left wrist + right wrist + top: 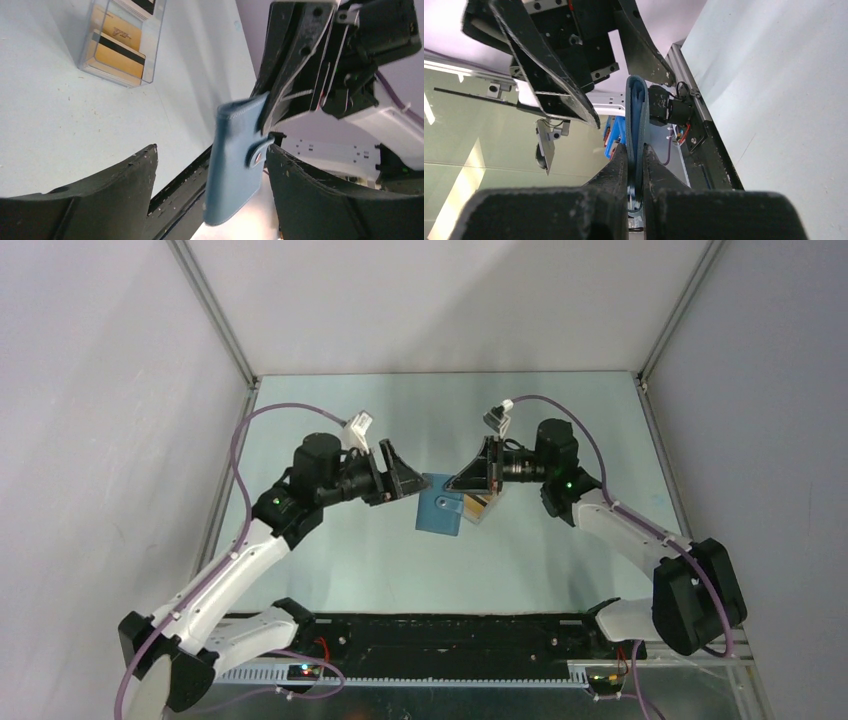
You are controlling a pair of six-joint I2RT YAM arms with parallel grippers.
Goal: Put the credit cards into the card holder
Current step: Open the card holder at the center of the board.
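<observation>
Card holder (230,172) is hanging upright at frame centre, the right gripper (266,114) clamping its top-right edge, the left gripper (212,155) flanking it, spread wide.

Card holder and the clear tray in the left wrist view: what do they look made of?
The card holder looks like blue leather or imitation leather, matte, with a seam line along its edge and a snap tab. The tray looks like rigid clear plastic, glossy; the credit cards show through its walls.
</observation>
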